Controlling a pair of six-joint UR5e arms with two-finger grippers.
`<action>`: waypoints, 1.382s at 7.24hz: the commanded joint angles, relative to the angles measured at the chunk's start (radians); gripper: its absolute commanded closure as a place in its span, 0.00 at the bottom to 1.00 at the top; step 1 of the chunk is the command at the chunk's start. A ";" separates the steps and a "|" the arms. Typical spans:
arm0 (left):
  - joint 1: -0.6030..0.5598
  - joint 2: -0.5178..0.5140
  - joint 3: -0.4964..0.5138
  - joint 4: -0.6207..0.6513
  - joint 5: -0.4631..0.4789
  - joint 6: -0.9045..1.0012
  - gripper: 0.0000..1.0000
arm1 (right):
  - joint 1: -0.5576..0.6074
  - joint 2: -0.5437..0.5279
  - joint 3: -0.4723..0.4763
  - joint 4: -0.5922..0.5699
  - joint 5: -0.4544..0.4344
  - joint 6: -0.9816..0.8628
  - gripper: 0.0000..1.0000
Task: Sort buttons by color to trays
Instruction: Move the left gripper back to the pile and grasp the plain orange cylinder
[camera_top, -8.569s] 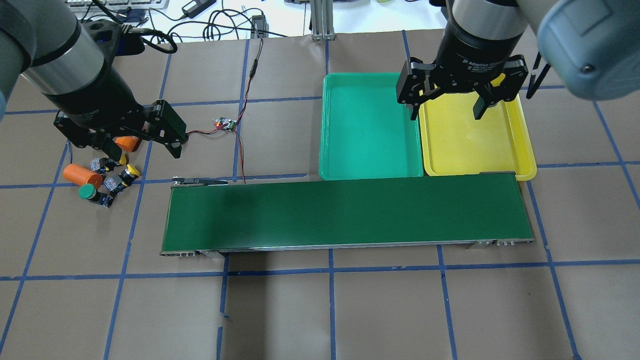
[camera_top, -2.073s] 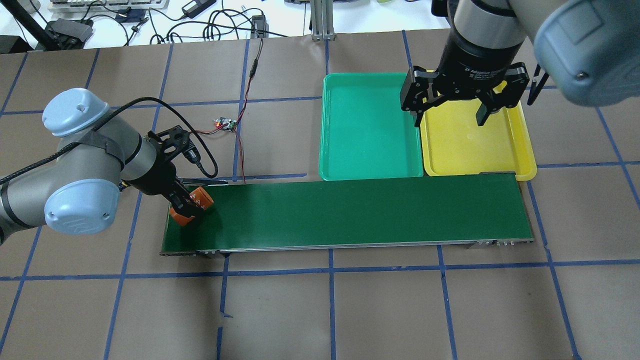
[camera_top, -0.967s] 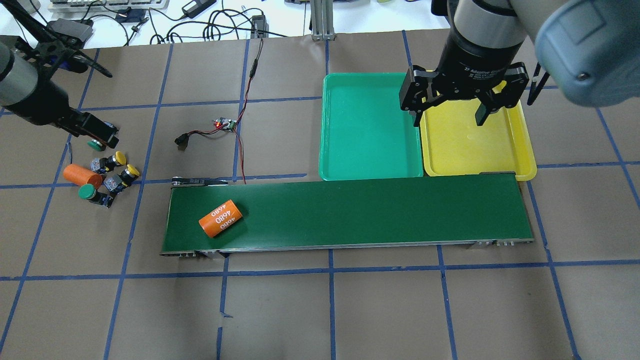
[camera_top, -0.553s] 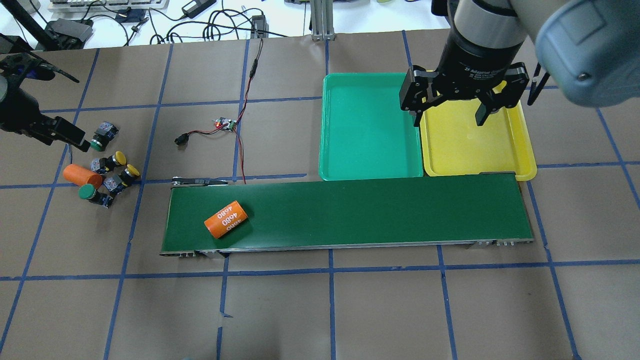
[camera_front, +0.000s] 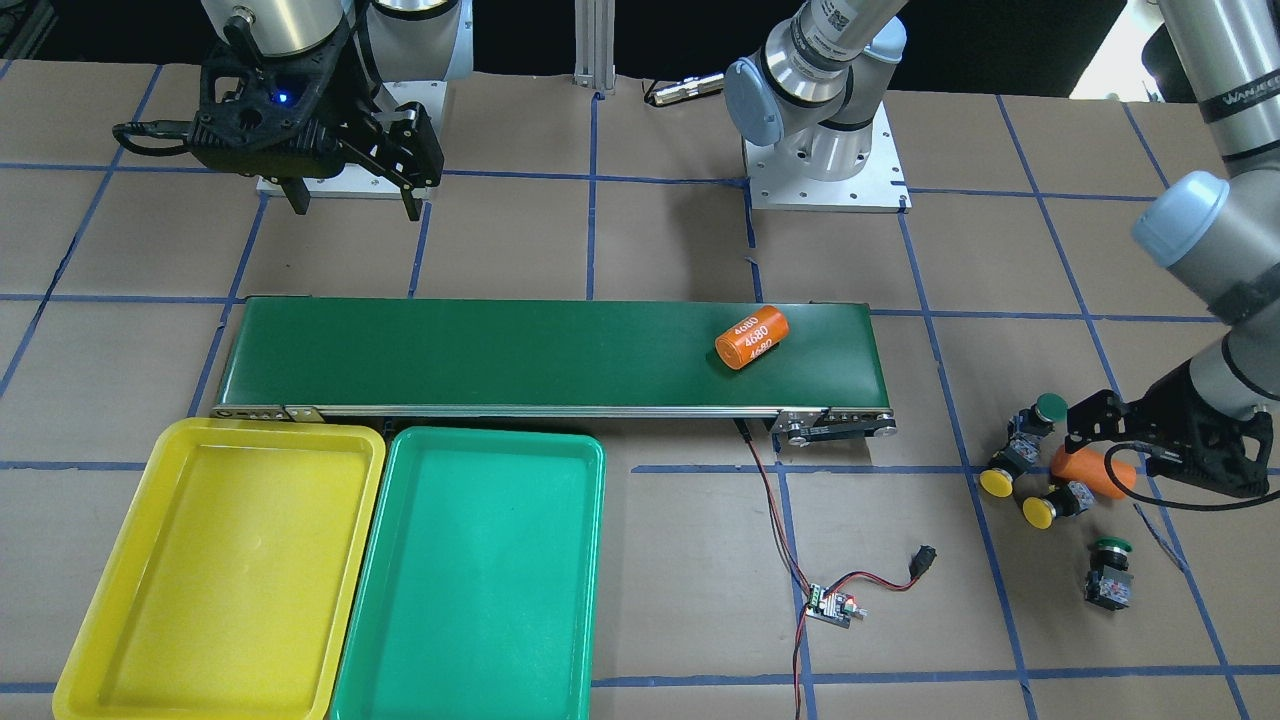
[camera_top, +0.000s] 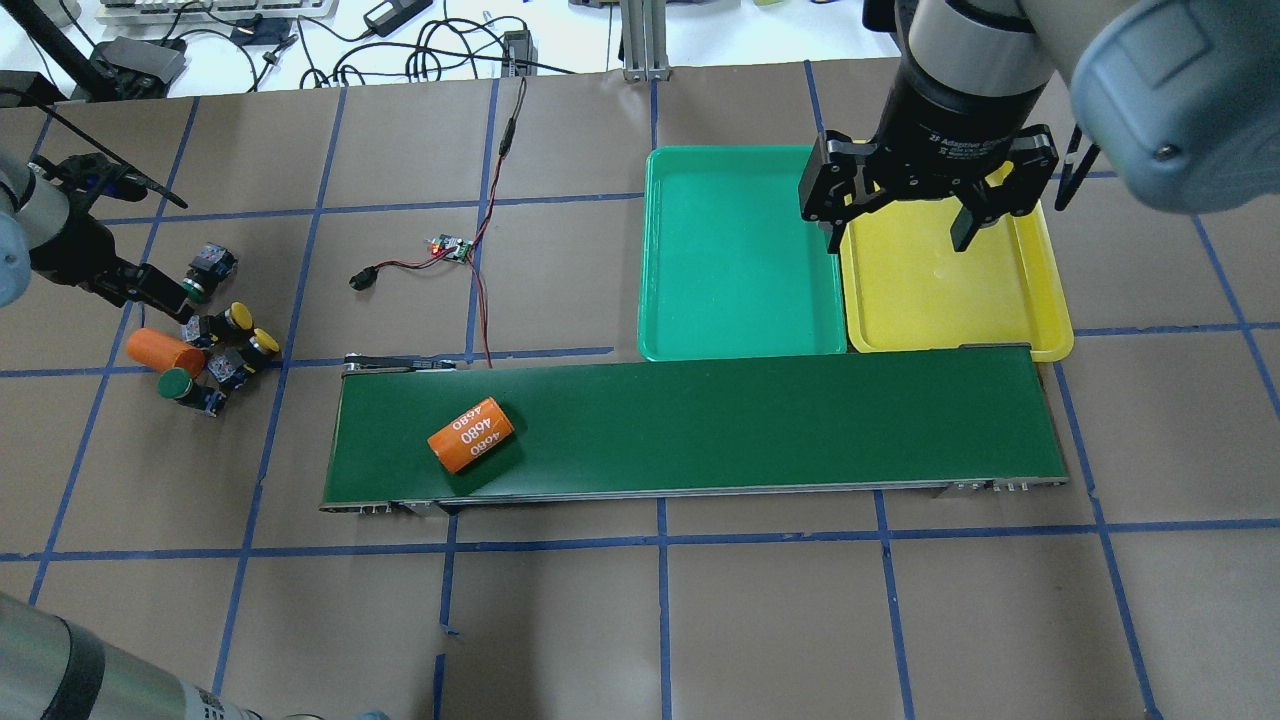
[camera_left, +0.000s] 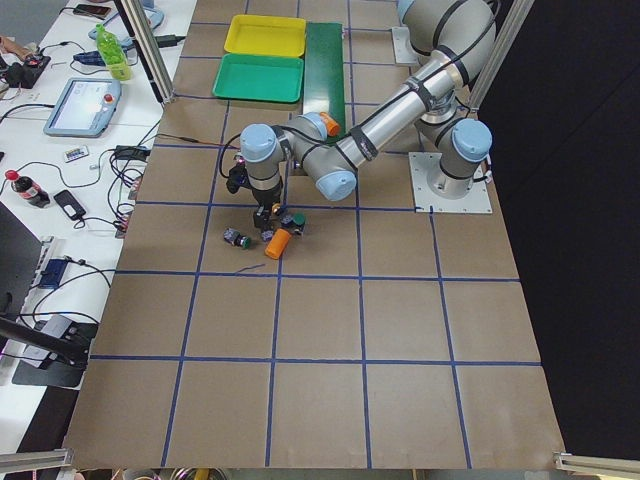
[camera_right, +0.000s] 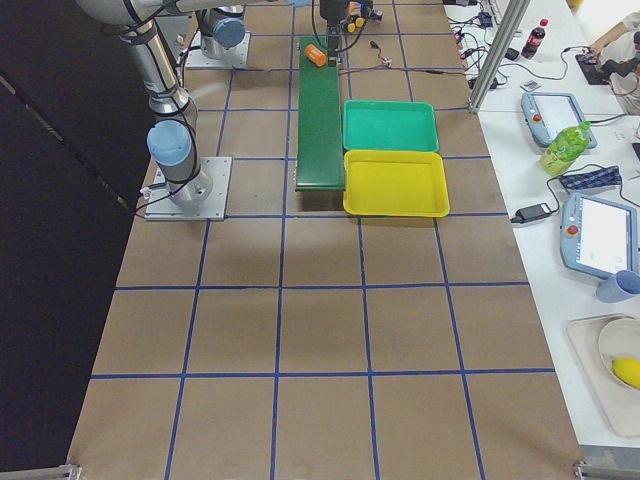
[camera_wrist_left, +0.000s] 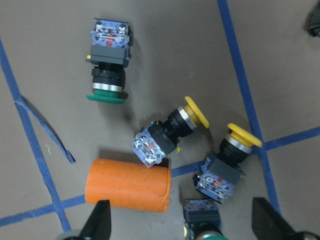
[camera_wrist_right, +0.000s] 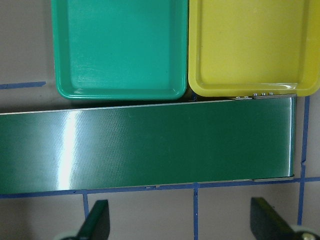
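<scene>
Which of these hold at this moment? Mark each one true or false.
1. All four buttons lie on the table near the left tool. True.
2. The conveyor belt is bare. False: an orange cylinder marked 4680 lies on it.
3. The yellow tray holds a button. False: it and the green tray are empty.
4. The right tool is open. True.
5. The left tool grips a green button. False: it is open, gripping nothing.
</scene>
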 joint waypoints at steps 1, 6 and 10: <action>0.000 -0.062 0.007 0.056 0.017 0.024 0.00 | -0.003 0.000 0.000 0.000 0.000 0.000 0.00; 0.000 -0.099 0.019 0.056 0.112 0.073 0.00 | 0.000 0.000 0.000 0.000 0.002 0.000 0.00; 0.000 -0.111 0.018 0.056 0.112 0.071 0.00 | -0.005 0.000 0.000 0.003 0.000 0.000 0.00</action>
